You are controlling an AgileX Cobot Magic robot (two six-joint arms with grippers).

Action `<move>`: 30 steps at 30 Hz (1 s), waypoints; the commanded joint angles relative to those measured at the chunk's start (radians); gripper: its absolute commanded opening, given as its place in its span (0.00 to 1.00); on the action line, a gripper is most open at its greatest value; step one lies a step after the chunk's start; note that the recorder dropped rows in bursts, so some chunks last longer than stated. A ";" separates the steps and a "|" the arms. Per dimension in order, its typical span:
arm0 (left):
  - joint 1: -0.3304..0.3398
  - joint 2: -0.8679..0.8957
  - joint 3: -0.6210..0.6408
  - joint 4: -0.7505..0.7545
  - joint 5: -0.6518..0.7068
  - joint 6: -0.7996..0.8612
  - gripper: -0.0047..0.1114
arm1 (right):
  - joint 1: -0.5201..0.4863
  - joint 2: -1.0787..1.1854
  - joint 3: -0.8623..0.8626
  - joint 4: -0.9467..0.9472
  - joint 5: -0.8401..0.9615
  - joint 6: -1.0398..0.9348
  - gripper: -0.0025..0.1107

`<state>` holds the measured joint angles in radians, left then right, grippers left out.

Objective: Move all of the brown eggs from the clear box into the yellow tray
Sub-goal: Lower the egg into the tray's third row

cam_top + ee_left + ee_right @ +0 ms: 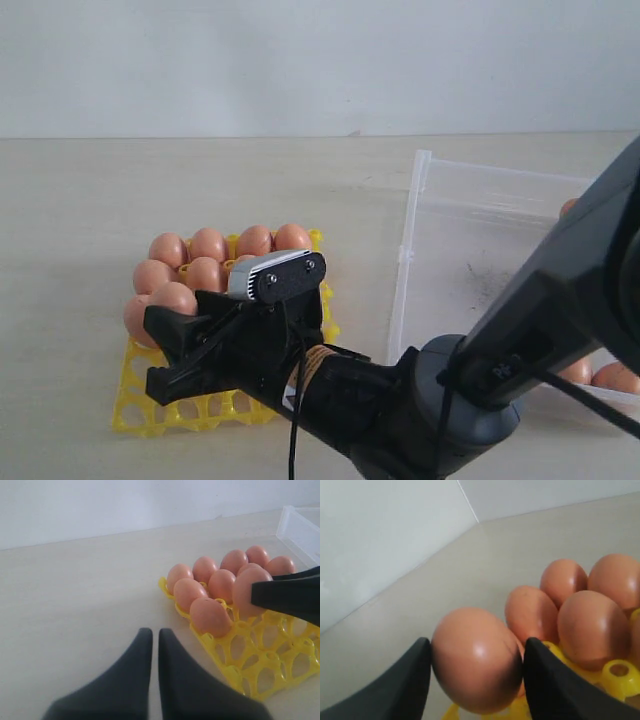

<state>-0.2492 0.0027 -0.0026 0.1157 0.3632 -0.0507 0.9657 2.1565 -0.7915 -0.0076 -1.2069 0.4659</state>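
Pale wall and a beige tabletop (100,200) framed your scene. On the right of the exterior view lay the clear box (410,260), with a couple of brown eggs (612,378) in its near corner and one at its far side. Apart from it, to the left, sat the yellow tray (190,415). Its two far rows were full and a third was begun, while the nearer cups stood bare.

Your right arm reached across the tray from the box side. The right end effector (476,650) was clamped partway open on the held egg (475,680), with the pads across its waist and its long axis roughly upright, by my reading. That egg hung at the third row, just beside the egg at the row's outer end. It had not yet seated in its cup.

Your left end effector (153,632) hung off the tray's outer side, jaws all but together, holding nothing.

The release called for a shift inward along the row, then lowering the egg. After that, you had room to back out over the bare near cups, since seated eggs crowded the far side.
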 commanded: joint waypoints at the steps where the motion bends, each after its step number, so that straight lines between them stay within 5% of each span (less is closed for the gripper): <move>1: -0.005 -0.003 0.003 0.002 -0.003 -0.008 0.08 | 0.011 -0.006 0.004 0.083 -0.014 -0.030 0.02; 30: -0.005 -0.003 0.003 0.002 -0.003 -0.008 0.08 | 0.063 -0.080 -0.028 0.285 0.270 -0.116 0.02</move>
<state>-0.2492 0.0027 -0.0026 0.1157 0.3632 -0.0507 1.0266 2.0901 -0.7934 0.2748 -0.9791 0.3728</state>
